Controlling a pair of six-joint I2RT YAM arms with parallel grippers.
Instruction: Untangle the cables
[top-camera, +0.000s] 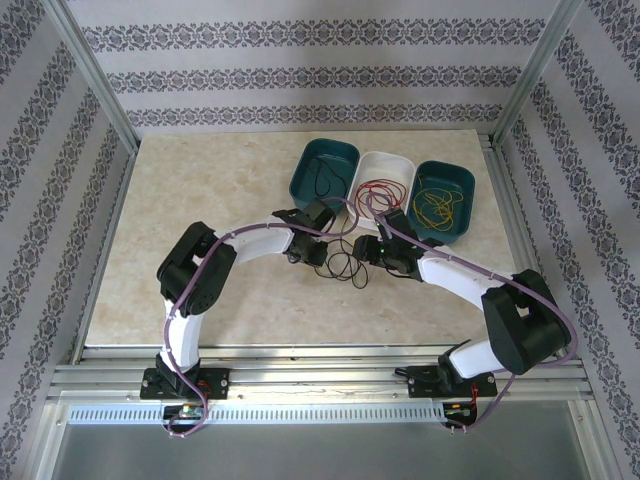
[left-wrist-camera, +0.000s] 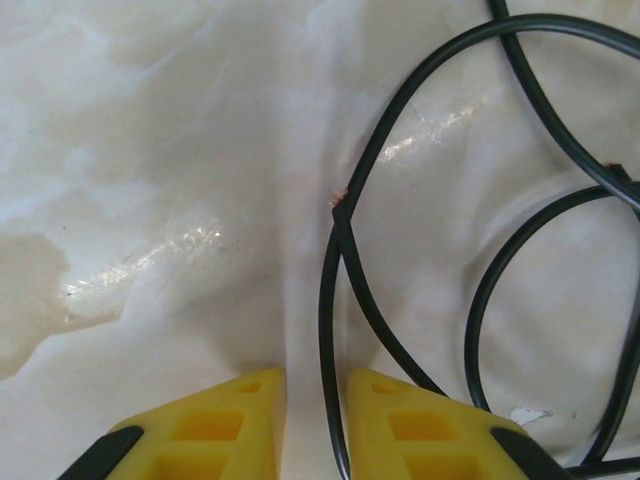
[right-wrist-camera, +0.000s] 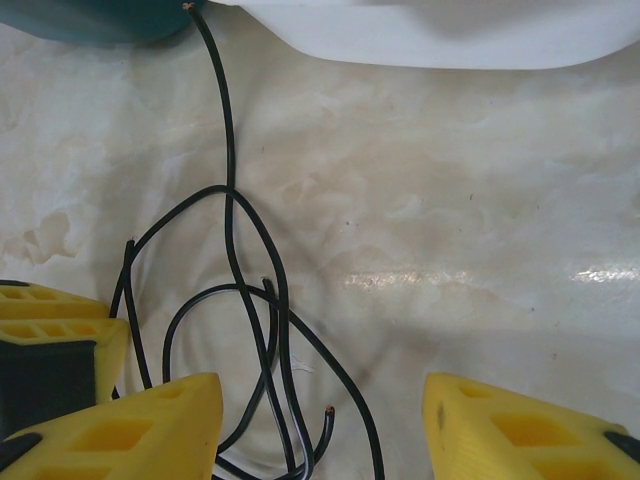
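Note:
A loose tangle of black cables (top-camera: 345, 267) lies on the marble table between my two grippers. My left gripper (top-camera: 311, 251) is low over its left side. In the left wrist view the yellow fingers (left-wrist-camera: 240, 415) stand a narrow gap apart with one black strand (left-wrist-camera: 330, 330) running down between them, close to the right finger and not pinched. My right gripper (top-camera: 373, 248) is open wide above several crossing black strands (right-wrist-camera: 262, 330), touching none. More cables lie in the bins: black (top-camera: 320, 180), red (top-camera: 377, 190) and yellow (top-camera: 438, 207).
Three bins stand in a row at the back: teal (top-camera: 300, 172), white (top-camera: 403, 165) and teal (top-camera: 470, 190). The left gripper's yellow finger (right-wrist-camera: 55, 320) sits close to my right gripper. Bare table (top-camera: 200, 190) stretches to the left, with frame rails around.

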